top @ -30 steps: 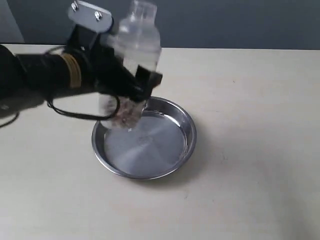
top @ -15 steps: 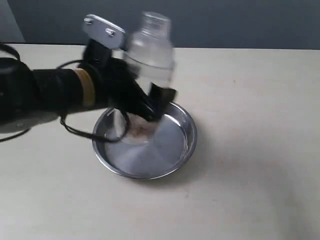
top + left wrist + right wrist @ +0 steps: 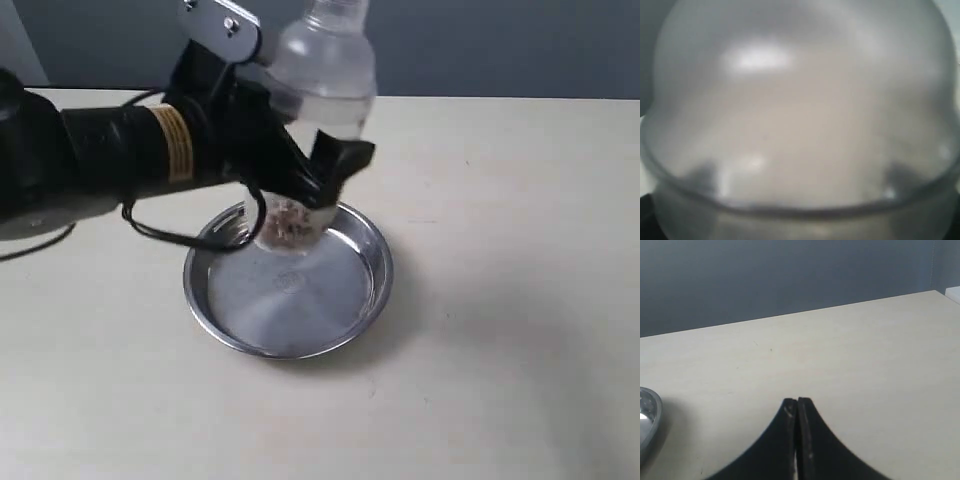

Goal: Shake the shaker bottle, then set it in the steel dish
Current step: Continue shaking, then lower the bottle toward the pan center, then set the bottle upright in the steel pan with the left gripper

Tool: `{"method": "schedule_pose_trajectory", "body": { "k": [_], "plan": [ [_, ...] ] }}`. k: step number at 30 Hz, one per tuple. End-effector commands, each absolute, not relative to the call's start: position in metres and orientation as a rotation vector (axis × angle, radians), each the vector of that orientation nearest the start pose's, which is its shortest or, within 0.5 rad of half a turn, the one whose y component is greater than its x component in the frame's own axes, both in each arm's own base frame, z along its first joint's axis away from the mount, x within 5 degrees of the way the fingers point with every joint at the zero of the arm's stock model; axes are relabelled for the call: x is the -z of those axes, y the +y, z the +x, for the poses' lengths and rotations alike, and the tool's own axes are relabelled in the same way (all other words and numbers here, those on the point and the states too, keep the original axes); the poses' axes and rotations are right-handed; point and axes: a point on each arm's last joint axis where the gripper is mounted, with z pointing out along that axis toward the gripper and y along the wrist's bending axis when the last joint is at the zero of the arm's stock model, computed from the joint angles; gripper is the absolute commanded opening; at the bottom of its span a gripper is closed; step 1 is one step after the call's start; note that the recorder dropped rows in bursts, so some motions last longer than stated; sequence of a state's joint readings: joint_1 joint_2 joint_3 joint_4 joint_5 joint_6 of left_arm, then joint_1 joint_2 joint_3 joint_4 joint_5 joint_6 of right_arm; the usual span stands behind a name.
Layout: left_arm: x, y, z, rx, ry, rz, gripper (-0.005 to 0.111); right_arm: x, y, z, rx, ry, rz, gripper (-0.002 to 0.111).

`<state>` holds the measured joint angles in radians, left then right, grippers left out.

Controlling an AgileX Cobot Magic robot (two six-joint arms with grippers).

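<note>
The shaker bottle (image 3: 325, 75) hangs tilted over the steel dish (image 3: 375, 290), its frosted dome and small cap uppermost and brown bits (image 3: 288, 222) at its lower end. My left gripper (image 3: 312, 180) is shut on the bottle's middle, holding it well above the dish. In the left wrist view the bottle's dome (image 3: 800, 125) fills the picture and hides the fingers. My right gripper (image 3: 797, 402) is shut on nothing, well above bare table, with the dish's rim (image 3: 647, 415) at the edge of its view. It is outside the exterior view.
The beige table (image 3: 520, 300) stretches wide to the right of the dish. A dark grey wall (image 3: 500, 45) runs behind its far edge. A black cable (image 3: 165, 232) loops under the left arm.
The left gripper and the bottle have moved right over the dish, and the bottle's tilt has shifted. The dish has stayed put.
</note>
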<state>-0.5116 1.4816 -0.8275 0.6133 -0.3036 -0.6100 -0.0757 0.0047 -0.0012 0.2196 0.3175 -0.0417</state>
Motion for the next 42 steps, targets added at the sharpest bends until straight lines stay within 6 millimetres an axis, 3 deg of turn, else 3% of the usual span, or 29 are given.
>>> {"method": "schedule_pose_trajectory", "body": {
  "k": [1, 2, 3, 4, 7, 8, 9, 10, 11, 13, 14, 15, 16, 17, 20, 22, 23, 24, 27, 28, 32, 33, 35, 36, 37, 39, 42],
  "plan": [
    [-0.355, -0.151, 0.271, 0.556, 1.486, 0.47, 0.0, -0.186, 0.002, 0.055, -0.12, 1.777, 0.17, -0.001],
    [-0.374, -0.148, 0.265, 0.553, 1.424, 0.47, 0.0, -0.186, 0.002, 0.055, -0.12, 1.777, 0.17, -0.001],
    [-0.379, -0.147, 0.262, 0.543, 1.426, 0.464, 0.0, -0.186, 0.002, 0.055, -0.12, 1.777, 0.17, -0.001],
    [-0.369, -0.148, 0.262, 0.533, 1.475, 0.469, 0.0, -0.186, 0.002, 0.055, -0.12, 1.777, 0.17, -0.001],
    [-0.278, -0.159, 0.279, 0.519, 1.79, 0.489, 0.0, -0.186, 0.002, 0.055, -0.12, 1.777, 0.17, -0.001],
    [-0.26, -0.16, 0.284, 0.564, 1.844, 0.418, 0.0, -0.186, 0.002, 0.055, -0.12, 1.777, 0.17, -0.001],
    [-0.262, -0.161, 0.285, 0.648, 1.827, 0.326, 0.0, -0.186, 0.002, 0.055, -0.12, 1.777, 0.17, -0.001],
    [-0.279, -0.164, 0.281, 0.722, 1.715, 0.334, 0.0, -0.186, 0.002, 0.055, -0.12, 1.777, 0.17, -0.001],
    [-0.309, -0.166, 0.271, 0.76, 1.535, 0.42, 0.0, -0.186, 0.002, 0.055, -0.12, 1.777, 0.17, -0.001],
    [-0.372, -0.161, 0.255, 0.677, 1.242, 0.528, 0.0, -0.186, 0.002, 0.055, -0.12, 1.777, 0.17, -0.001],
    [-0.397, -0.154, 0.251, 0.593, 1.202, 0.518, 0.0, -0.186, 0.002, 0.055, -0.12, 1.777, 0.17, -0.001],
    [-0.409, -0.149, 0.249, 0.545, 1.248, 0.485, 0.0, -0.186, 0.002, 0.055, -0.12, 1.777, 0.17, -0.001],
    [-0.406, -0.146, 0.252, 0.521, 1.324, 0.463, 0.0, -0.186, 0.002, 0.055, -0.12, 1.777, 0.17, -0.001],
    [-0.392, -0.146, 0.256, 0.489, 1.426, 0.457, 0.0, -0.186, 0.002, 0.055, -0.12, 1.777, 0.17, -0.001],
    [-0.297, -0.156, 0.282, 0.489, 1.722, 0.47, 0.0, -0.186, 0.002, 0.055, -0.12, 1.777, 0.17, -0.001],
    [-0.262, -0.161, 0.289, 0.519, 1.8, 0.456, 0.0, -0.186, 0.002, 0.055, -0.12, 1.777, 0.17, -0.001],
    [-0.263, -0.163, 0.287, 0.524, 1.79, 0.473, 0.0, -0.186, 0.002, 0.055, -0.12, 1.777, 0.17, -0.001],
    [-0.276, -0.165, 0.282, 0.537, 1.731, 0.497, 0.0, -0.186, 0.002, 0.055, -0.12, 1.777, 0.17, -0.001],
    [-0.33, -0.161, 0.271, 0.56, 1.521, 0.489, 0.0, -0.186, 0.002, 0.055, -0.12, 1.777, 0.17, -0.001],
    [-0.321, -0.161, 0.273, 0.553, 1.566, 0.482, 0.0, -0.186, 0.002, 0.055, -0.12, 1.777, 0.17, -0.001],
    [-0.231, -0.169, 0.291, 0.562, 1.853, 0.46, 0.0, -0.186, 0.002, 0.055, -0.12, 1.777, 0.17, -0.001],
    [-0.237, -0.17, 0.291, 0.581, 1.81, 0.462, 0.0, -0.186, 0.002, 0.055, -0.12, 1.777, 0.17, -0.001],
    [-0.313, -0.171, 0.278, 0.597, 1.43, 0.539, 0.0, -0.186, 0.002, 0.055, -0.12, 1.777, 0.17, -0.001],
    [-0.323, -0.167, 0.276, 0.567, 1.438, 0.529, 0.0, -0.186, 0.002, 0.055, -0.12, 1.777, 0.17, -0.001],
    [-0.295, -0.169, 0.28, 0.558, 1.538, 0.544, 0.0, -0.186, 0.002, 0.055, -0.12, 1.777, 0.17, -0.001],
    [-0.208, -0.171, 0.297, 0.596, 1.762, 0.463, 0.0, -0.186, 0.002, 0.055, -0.12, 1.777, 0.17, -0.001],
    [-0.196, -0.171, 0.299, 0.628, 1.679, 0.47, 0.0, -0.186, 0.002, 0.055, -0.12, 1.777, 0.17, -0.001]
  ]
}}
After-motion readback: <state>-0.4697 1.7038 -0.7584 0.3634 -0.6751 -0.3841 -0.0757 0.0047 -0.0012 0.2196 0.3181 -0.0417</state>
